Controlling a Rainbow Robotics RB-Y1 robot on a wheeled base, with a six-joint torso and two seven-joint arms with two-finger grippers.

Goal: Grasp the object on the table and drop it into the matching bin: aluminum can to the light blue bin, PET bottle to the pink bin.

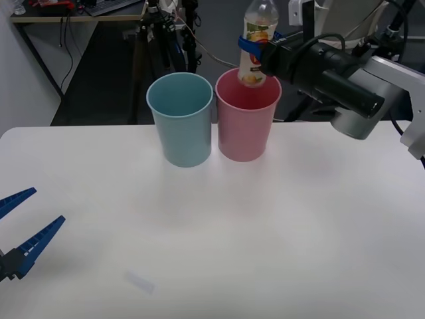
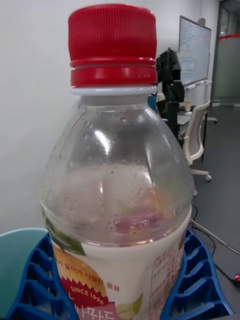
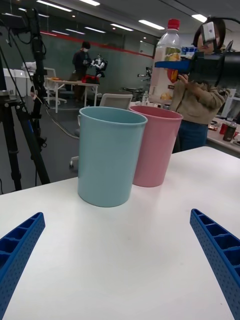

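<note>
The PET bottle (image 1: 257,40), clear with a red cap (image 2: 112,45) and yellow-orange label, hangs upright over the mouth of the pink bin (image 1: 247,123). My right gripper (image 1: 255,48) is shut on the PET bottle (image 2: 117,200) around its label; the blue fingers (image 2: 35,285) press both sides. From the left wrist view the bottle (image 3: 167,65) sits above the pink bin (image 3: 152,147). The light blue bin (image 1: 180,118) stands just left of the pink one, touching or nearly so. My left gripper (image 1: 18,229) rests open at the table's near left, with nothing between its fingers.
The white table (image 1: 219,232) spreads wide in front of the bins. A small pale mark (image 1: 139,282) lies near the front edge. Tripods and cables stand behind the table. A person stands beyond the far edge, behind the right arm (image 1: 332,70).
</note>
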